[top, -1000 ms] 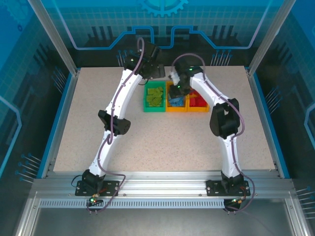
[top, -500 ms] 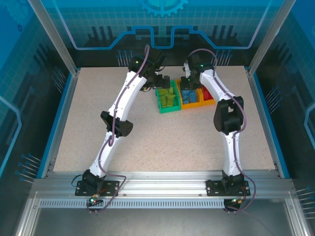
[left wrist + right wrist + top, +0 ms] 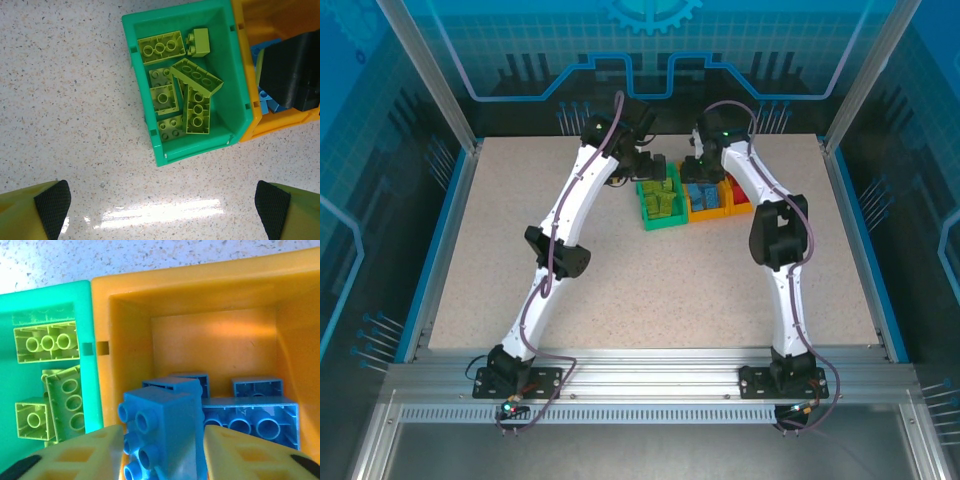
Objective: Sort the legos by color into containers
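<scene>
The right gripper [image 3: 162, 442] hangs over the middle bin with a blue brick [image 3: 165, 415] standing on end between its pale yellow, hollow-ribbed fingers [image 3: 95, 450]. The brick's round studs face the left finger and its smooth side faces the right one. The jaws are set about a brick's width apart, but I cannot tell whether they press on the brick or merely flank it.

Below and beyond it, more blue legos [image 3: 250, 410] lie heaped on the floor of the orange-yellow bin [image 3: 200, 275], some upturned so their hollow, tubed undersides show. The bin's walls are smooth, glossy moulded plastic, clipped by a small slot to the green bin [image 3: 90, 305] beside it.

The left gripper [image 3: 162, 205] is spread wide, with nothing between its fingers. Its black, coarse-textured pads [image 3: 52, 207] sit at the two near corners of the left wrist view, above bare speckled table [image 3: 65, 75] that carries a streak of glare. Just beyond them, the green bin holds the lime green legos [image 3: 197, 100], studded bricks lying jumbled and overlapping.

From above, the three joined containers [image 3: 662, 226] sit slightly askew near the table's far side, between the two wrists. Red legos [image 3: 740, 190] fill the rightmost one
</scene>
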Controlling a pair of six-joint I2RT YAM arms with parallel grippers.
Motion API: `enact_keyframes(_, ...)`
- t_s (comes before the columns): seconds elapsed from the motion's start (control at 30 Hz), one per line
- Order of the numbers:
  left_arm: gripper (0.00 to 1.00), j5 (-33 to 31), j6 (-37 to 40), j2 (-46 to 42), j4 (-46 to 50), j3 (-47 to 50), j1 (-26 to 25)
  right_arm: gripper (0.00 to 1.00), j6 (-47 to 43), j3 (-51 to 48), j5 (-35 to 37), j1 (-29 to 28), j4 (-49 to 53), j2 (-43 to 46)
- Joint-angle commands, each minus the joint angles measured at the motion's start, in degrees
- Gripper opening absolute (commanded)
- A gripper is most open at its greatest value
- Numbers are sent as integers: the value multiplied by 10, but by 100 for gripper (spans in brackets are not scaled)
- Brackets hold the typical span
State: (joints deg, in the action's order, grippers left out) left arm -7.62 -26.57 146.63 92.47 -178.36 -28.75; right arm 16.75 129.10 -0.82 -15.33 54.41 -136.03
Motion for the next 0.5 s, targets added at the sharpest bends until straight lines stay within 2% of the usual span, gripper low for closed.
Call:
enact_keyframes(0.0,99,2,15,-15,44,-29,-9,53,0,29,5,1,34,-8)
enact_keyframes(0.1,99,-10,18,-16,49,-29,-17,69,1,-24,7,-2,9,46)
enact_keyframes(0.33,99,-43,28,-22,64,-29,-34,82,-32,-303,11,-2,-177,287)
enact_keyframes(0.47,99,-47,33,-21,62,-29,-33,84,-93,-461,81,3,-265,410)
